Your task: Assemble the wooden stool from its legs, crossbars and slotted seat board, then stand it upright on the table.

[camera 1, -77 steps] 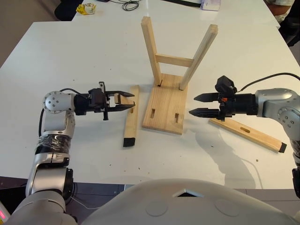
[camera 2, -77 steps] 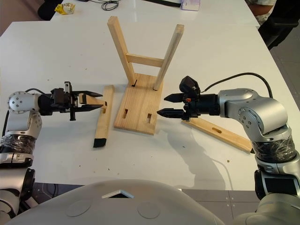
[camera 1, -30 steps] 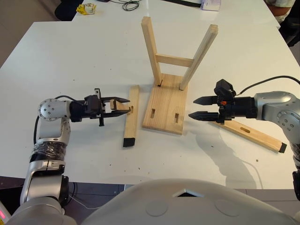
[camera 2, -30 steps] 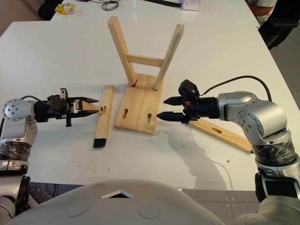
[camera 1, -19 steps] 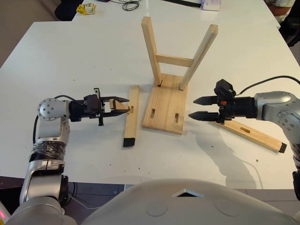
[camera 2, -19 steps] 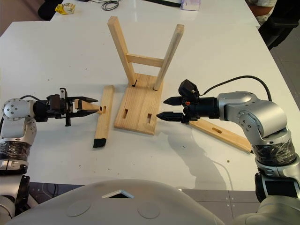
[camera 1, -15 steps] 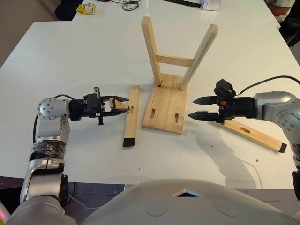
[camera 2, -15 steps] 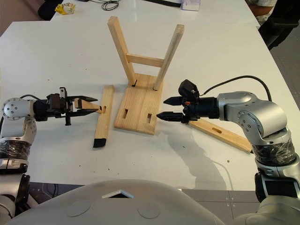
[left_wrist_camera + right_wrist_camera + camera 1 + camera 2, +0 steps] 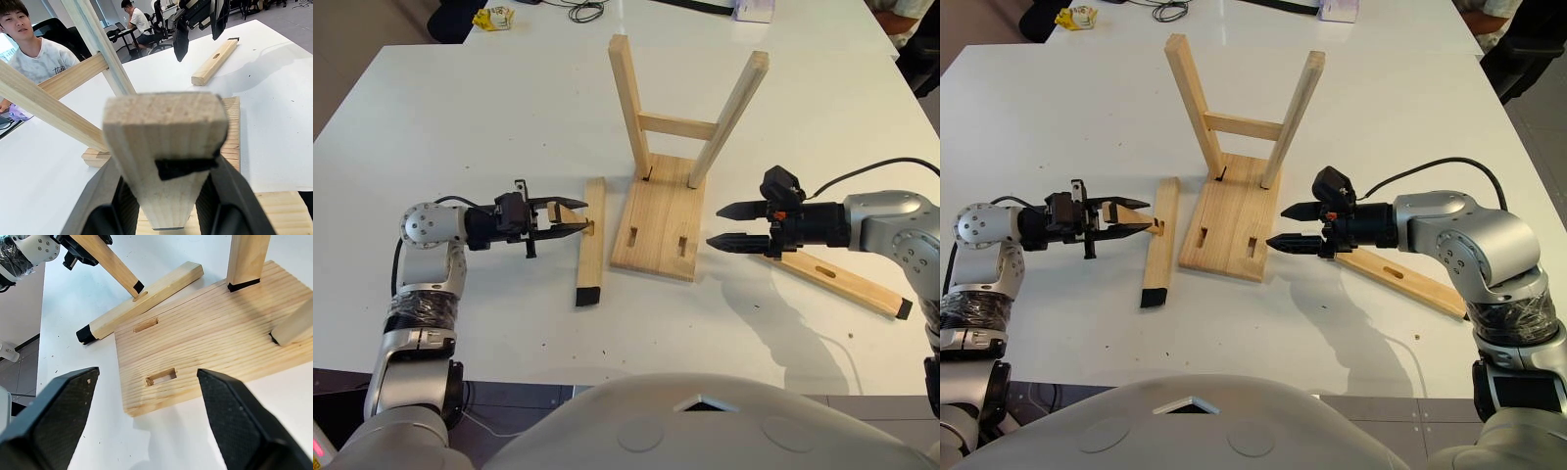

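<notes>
Clamping the crossbar (image 9: 1132, 217) in the left gripper (image 9: 560, 214), seating its tip in the loose leg's (image 9: 590, 245) slot, mid-table (image 9: 460, 98) beside the seat board (image 9: 658, 230); holding the right gripper (image 9: 728, 225) wide open, empty, probably for bracing.

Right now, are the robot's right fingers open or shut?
Open. The right gripper has its fingers far apart, holding nothing, beside the seat board.

The white table (image 9: 460, 117) carries the slotted seat board (image 9: 656, 235), lying flat; the left leg (image 9: 591, 250) lies just beside it, the right leg (image 9: 842, 280) near it.
</notes>
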